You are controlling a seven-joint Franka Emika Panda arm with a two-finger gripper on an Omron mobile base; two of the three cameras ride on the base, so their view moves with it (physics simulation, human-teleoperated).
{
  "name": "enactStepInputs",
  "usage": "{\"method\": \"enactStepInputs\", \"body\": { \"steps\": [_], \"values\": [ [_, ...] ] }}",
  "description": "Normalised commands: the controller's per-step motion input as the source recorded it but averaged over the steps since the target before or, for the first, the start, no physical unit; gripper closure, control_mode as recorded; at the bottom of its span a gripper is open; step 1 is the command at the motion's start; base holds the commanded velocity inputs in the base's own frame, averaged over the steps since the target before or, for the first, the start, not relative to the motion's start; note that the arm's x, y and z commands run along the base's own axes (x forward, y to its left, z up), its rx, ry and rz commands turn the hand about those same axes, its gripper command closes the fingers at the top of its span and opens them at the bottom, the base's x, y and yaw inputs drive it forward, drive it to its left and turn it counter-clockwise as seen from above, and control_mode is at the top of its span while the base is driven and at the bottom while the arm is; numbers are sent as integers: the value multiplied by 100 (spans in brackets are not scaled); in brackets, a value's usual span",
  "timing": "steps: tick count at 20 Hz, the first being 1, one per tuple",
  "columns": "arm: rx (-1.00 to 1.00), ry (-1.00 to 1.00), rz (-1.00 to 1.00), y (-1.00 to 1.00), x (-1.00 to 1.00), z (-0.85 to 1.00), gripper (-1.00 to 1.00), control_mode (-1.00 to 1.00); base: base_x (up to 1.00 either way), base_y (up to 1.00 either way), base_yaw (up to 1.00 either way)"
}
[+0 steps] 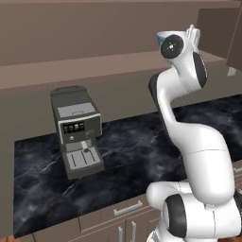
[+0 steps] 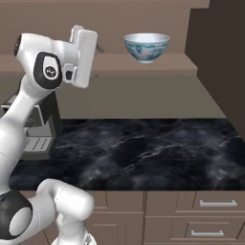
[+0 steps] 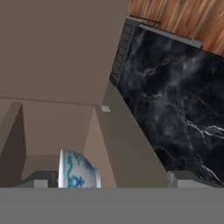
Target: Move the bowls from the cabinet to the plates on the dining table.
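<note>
Black white-veined marble counter [image 2: 143, 148] lying below the brown cabinet shelf [image 2: 158, 64], on which a deep white bowl [image 2: 146, 47] with blue floral pattern is standing upright. Gripper [image 2: 98, 48] — jaws spread wide, holding nothing — is hovering at shelf height, near the bowl's side without touching it.

Black veined counter [image 2: 143, 148] over taupe drawers [image 2: 191, 215], coffee machine [image 1: 76, 130], wood floor [image 3: 183, 19].
</note>
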Motion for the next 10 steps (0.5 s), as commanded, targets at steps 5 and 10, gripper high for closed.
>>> {"method": "enactStepInputs", "body": {
  "steps": [5,10],
  "values": [
    [4,0,1,-7,32,0,-100,-100,0,0,0],
    [3,0,2,-5,32,1,-100,-100,0,0,0]
  ]
}}
